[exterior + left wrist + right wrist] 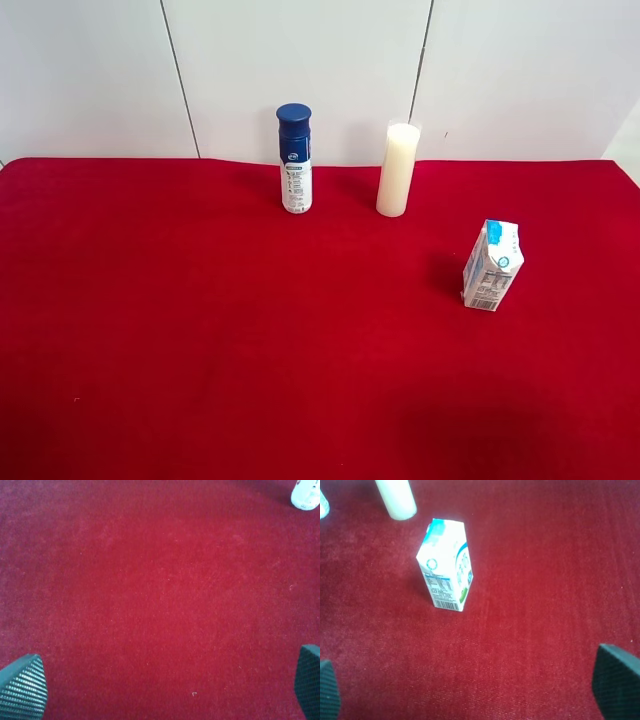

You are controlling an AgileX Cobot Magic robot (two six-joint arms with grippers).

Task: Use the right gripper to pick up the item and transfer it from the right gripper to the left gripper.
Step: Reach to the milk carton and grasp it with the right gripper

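The small white drink carton with light-blue print and a gabled top [492, 265] stands upright on the red cloth-covered worktop [200, 340], toward the exterior high view's right. It is well apart from the blue-capped white spray bottle [294, 160] and the tall cream-white cylinder [398, 170], which stand near the back edge. That isolation appears to leave free room on both flanks for a grasp. Neither arm shows in the exterior high view. In the right wrist view the right tool [472, 687] is spread wide and holds nothing, its black textured fingertips [615, 680] at the frame's edges. The carton lies ahead of it, not between the fingers, with one vertical corner turned toward the camera, so the tool would likely need some rotation to meet flat faces. The left tool [165, 687] is likewise spread wide and empty above bare cloth, apparently held clear until the hand-over. As to writing, the carton carries a barcode and a block of fine print low on one face, and the bottle a white label under a round emblem; none is legible.
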